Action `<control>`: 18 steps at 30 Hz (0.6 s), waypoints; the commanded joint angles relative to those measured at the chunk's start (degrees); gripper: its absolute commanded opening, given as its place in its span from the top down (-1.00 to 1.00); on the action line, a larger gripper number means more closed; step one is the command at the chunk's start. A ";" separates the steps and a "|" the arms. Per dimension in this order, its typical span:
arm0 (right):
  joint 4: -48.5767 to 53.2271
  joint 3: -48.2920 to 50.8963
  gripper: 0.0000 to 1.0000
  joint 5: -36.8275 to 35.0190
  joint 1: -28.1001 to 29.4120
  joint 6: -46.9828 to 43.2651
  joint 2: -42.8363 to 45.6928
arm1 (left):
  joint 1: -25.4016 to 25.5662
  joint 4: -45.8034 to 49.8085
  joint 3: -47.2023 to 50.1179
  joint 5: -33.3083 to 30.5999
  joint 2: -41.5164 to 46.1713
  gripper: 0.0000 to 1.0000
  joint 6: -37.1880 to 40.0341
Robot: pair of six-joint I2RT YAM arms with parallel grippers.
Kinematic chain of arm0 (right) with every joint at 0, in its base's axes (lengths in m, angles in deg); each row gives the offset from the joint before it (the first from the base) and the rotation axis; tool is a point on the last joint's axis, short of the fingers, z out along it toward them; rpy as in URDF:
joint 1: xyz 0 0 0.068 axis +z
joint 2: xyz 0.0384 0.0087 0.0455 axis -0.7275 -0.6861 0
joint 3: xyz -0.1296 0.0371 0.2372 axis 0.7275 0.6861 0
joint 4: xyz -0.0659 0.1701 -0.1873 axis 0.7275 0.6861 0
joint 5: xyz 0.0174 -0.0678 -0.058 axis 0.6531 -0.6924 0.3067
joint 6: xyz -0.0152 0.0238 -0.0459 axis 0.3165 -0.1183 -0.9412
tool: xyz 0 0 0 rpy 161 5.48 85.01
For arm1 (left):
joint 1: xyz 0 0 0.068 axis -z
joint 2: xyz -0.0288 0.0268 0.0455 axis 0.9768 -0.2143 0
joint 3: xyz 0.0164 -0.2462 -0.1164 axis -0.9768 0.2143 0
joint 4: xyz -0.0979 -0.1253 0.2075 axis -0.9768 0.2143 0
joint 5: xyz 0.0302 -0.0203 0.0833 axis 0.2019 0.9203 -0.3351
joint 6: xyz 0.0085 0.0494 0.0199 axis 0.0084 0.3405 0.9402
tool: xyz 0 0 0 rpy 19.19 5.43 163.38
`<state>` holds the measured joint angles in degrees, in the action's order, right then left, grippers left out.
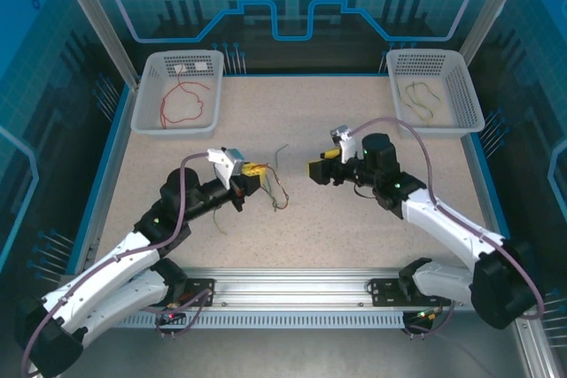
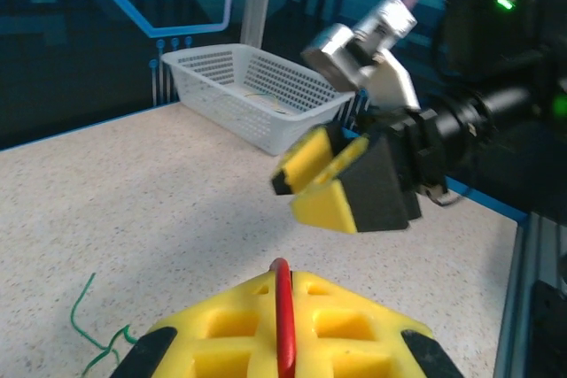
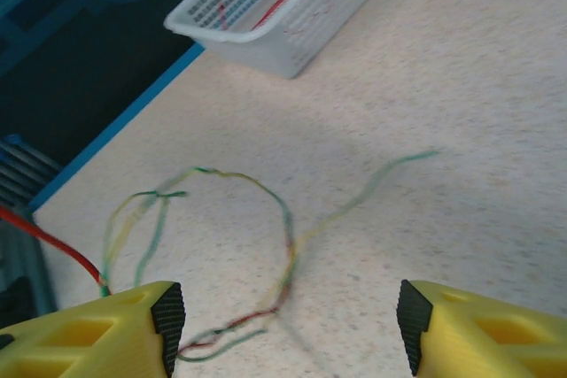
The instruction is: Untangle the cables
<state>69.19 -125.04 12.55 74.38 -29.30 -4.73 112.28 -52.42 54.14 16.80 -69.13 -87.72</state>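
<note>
Tangle of cables [image 1: 278,190] on the bench [image 1: 354,241] between the arms, just beside the left tool [image 1: 255,176], which is clamped shut on a red cable [image 2: 283,325]; right tool [image 1: 313,172] wide open, empty. Tangle lies to its left, strands roughly near-to-far.

Bright, even light, soft shadows on the speckled beige tabletop [image 1: 310,236]; thin green-red wires [image 3: 288,227] blurred, perhaps by motion.
</note>
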 commanded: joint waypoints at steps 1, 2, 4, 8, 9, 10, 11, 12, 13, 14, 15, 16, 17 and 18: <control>5.95 -9.99 -0.35 11.96 -0.12 3.71 -6.59 | -0.25 -5.21 2.49 5.00 1.30 1.00 2.78; 7.05 -11.98 -0.35 13.12 -0.02 6.69 -9.19 | -0.23 -6.13 3.38 4.80 1.37 1.00 2.66; 8.96 -15.02 -0.33 13.71 -0.02 13.75 -13.53 | -0.32 -6.64 4.50 4.52 1.24 1.00 2.40; 9.88 -18.04 -0.30 16.93 0.69 22.35 -20.29 | -0.26 -7.45 5.85 4.01 1.04 1.00 1.60; 11.07 -18.62 -0.30 16.15 1.23 22.55 -21.22 | -0.25 -7.81 6.20 3.64 1.04 1.00 1.47; 12.01 -19.23 -0.31 16.24 1.66 22.49 -22.06 | -0.23 -8.11 6.40 3.30 1.04 1.00 1.34; 13.35 -20.20 -0.31 16.82 2.07 22.19 -23.17 | -0.29 -8.29 6.67 3.23 1.04 1.00 1.33; 15.25 -21.35 -0.32 17.31 2.53 21.53 -24.42 | -0.29 -8.32 6.68 3.20 1.04 1.00 1.33; 16.75 -22.50 -0.32 17.69 3.01 21.13 -25.45 | -0.22 -8.28 6.73 3.23 1.04 1.00 1.33; 18.23 -23.56 -0.32 18.32 3.42 20.65 -26.64 | -0.22 -8.35 6.85 3.18 0.99 1.00 1.34; 19.36 -24.56 -0.32 19.29 3.95 19.98 -27.79 | -0.28 -8.33 6.85 3.18 0.95 1.00 1.33; 19.91 -25.28 -0.32 19.77 4.33 19.76 -28.62 | -0.25 -8.30 6.85 3.11 0.99 1.00 1.42; 20.29 -25.83 -0.31 20.10 4.73 19.76 -29.32 | -0.28 -8.29 6.95 3.05 1.04 1.00 1.54; 20.03 -26.12 -0.31 20.78 5.15 19.91 -29.85 | -0.25 -8.10 7.00 3.07 1.11 1.00 1.51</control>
<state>85.23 -148.58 29.45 78.29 -9.87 -33.34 112.28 -58.01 60.52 19.27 -68.58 -86.80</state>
